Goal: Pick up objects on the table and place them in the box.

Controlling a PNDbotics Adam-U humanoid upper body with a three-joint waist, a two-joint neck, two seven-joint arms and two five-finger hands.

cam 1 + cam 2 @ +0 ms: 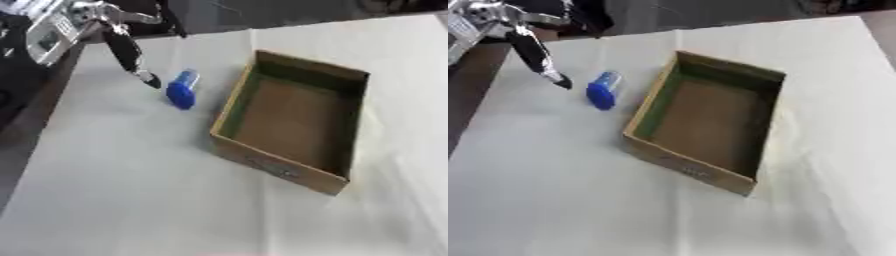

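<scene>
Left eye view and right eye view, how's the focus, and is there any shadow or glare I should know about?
Left eye view: soft all over; the blue object shows no detail, and the left robot hand is smeared. Right eye view: equally soft; the box casts a faint shadow on the white table and is dark along its inner right wall. No strong glare in either view.

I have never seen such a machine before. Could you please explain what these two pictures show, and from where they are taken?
Both pictures come from the two eyes of one camera in a humanoid robot's head, looking down at a white-covered table. The black and silver left hand reaches in from the upper left, fingers extended downward, holding nothing. Just beside its fingertips lies a small blue cylindrical object with a paler end, apart from the open brown cardboard box, which looks empty. The right hand is not visible.
</scene>
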